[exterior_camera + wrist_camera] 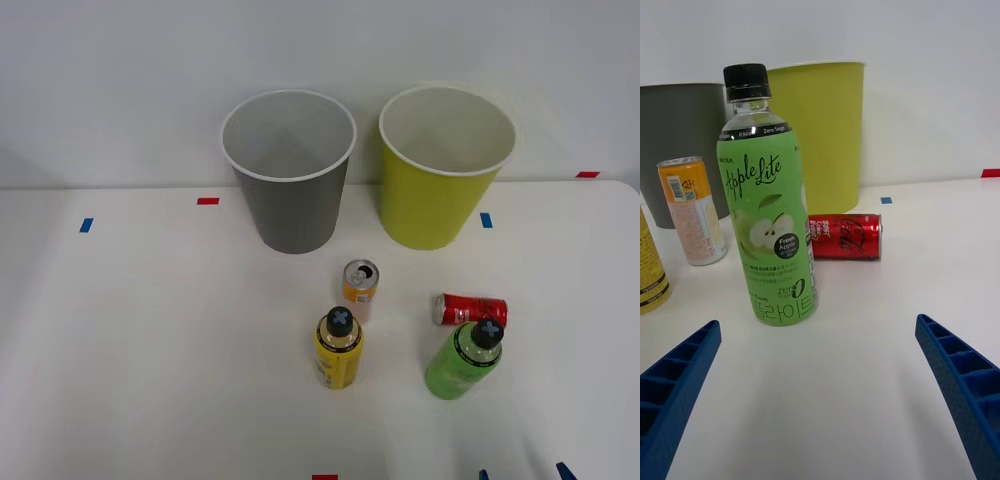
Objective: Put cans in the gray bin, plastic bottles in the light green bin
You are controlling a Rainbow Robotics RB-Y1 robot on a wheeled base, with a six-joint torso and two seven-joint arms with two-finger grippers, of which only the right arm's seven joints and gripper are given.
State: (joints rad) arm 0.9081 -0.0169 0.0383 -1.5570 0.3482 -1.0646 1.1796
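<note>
White tabletop holds all four items unsorted before the tall dark gray bin (290,200): both metal cans (360,287), both black-capped plastic bottles (461,360), the lime bin (435,205) beside it, blue ribbed gripper (820,390) wide open, empty.

**Two bins, two cans, two bottles on the bench**

The gray bin (290,195) and lime bin (437,190) stand upright side by side at the back. In front, the orange can (360,288) stands upright, top opened; the red can (470,309) lies on its side. The yellow bottle (339,350) and green bottle (462,361) stand upright, black-capped, nearest; the green one stands just before the red can.
</note>
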